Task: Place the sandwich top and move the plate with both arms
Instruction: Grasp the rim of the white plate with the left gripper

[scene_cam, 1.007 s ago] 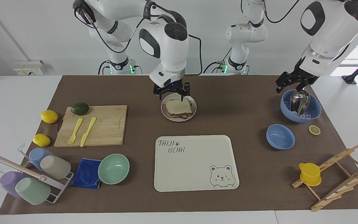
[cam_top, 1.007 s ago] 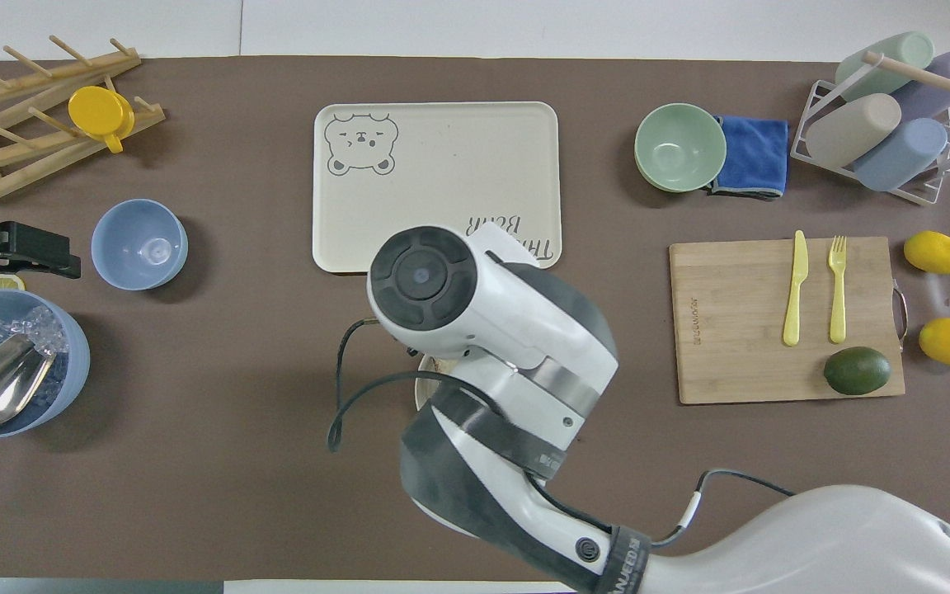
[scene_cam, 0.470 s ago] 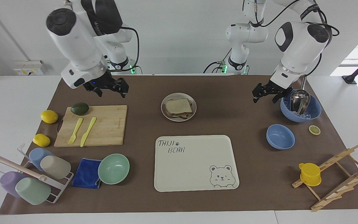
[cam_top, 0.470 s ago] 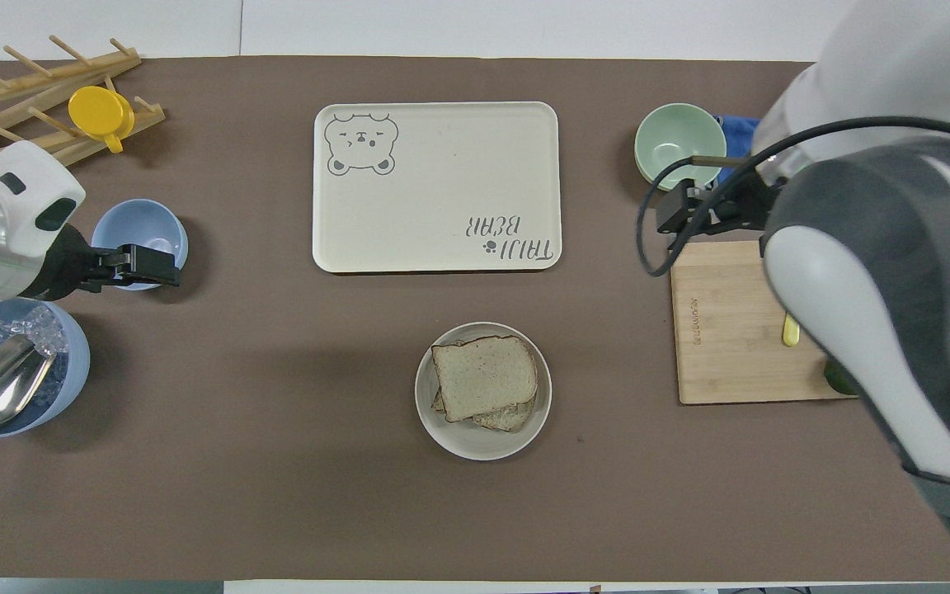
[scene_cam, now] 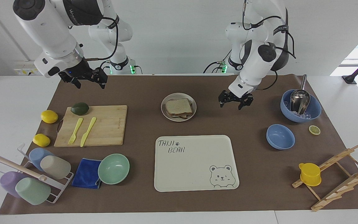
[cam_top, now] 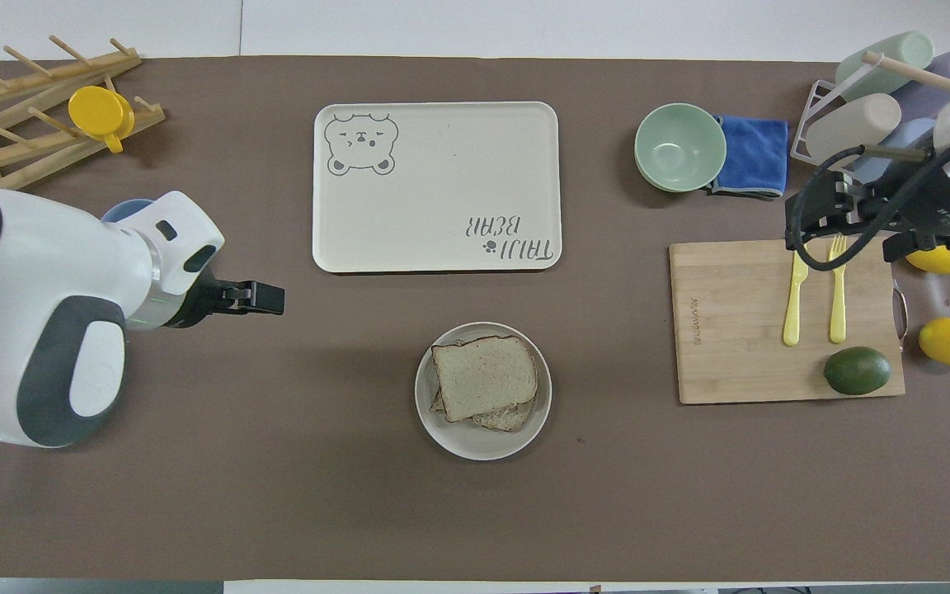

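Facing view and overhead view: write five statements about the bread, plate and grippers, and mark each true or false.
1. The plain wheat bread slice lies on the small round beige plate. True.
2. The right gripper holds the slice. False: it is open and empty, up over the mat near the bamboo cutting board.
3. The plate sits on the cream bear tray. False: it sits on the mat, nearer the robots.
4. The left gripper is open. True.
5. The left gripper touches the plate. False: it hovers beside it.
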Robot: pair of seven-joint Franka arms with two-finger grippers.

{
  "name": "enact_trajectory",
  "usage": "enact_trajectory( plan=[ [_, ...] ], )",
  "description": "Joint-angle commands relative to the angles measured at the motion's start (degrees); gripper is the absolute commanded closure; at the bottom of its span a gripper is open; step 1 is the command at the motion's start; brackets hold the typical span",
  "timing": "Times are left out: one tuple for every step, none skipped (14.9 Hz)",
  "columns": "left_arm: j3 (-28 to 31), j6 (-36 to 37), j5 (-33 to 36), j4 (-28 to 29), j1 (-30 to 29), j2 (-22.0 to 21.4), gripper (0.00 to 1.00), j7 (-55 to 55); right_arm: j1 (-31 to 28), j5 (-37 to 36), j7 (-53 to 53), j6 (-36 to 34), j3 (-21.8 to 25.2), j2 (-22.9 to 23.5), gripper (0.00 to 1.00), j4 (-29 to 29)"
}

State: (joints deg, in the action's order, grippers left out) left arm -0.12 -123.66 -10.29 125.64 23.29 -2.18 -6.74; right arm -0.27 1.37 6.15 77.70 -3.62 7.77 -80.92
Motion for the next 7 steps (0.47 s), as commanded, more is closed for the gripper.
enact_trajectory(
  plan=[
    [0.91, -2.72, -0.52, 4.25, 3.77, -0.81, 0.0, -0.29, 0.44, 0.12, -2.02, 1.05, 1.6, -2.41, 0.0, -3.89],
    [0.91, -4.21, -1.74, 6.01, 5.44, -1.07, 0.0, -0.46, 0.44, -0.4, -2.02, 0.61, 1.78, -3.19, 0.0, -4.15],
    [0.91, -6.05, -2.79, 8.11, 7.28, -1.68, 0.0, -2.2, 0.44, -0.58, -2.19, 0.08, 1.87, -3.9, 0.0, -5.11],
    [0.91, -7.98, -2.81, 9.53, 9.47, -1.95, 0.0, -5.27, 0.44, -0.67, -2.45, -0.1, 2.82, -4.86, 0.0, -6.51],
    [0.91, -10.18, -2.81, 10.15, 11.24, -1.95, 0.01, -8.25, 0.88, -0.58, -2.45, 0.16, 4.14, -5.91, 0.0, -8.09],
    [0.91, -11.59, -2.81, 10.33, 11.95, -1.87, 0.02, -9.59, 2.01, -0.67, -2.54, 0.43, 5.72, -6.53, 0.0, -9.24],
    [0.91, -12.22, -2.98, 10.51, 12.57, -1.52, 0.03, -9.78, 3.16, -0.67, -2.8, 2.26, 7.56, -6.8, 0.0, -10.47]
  ],
)
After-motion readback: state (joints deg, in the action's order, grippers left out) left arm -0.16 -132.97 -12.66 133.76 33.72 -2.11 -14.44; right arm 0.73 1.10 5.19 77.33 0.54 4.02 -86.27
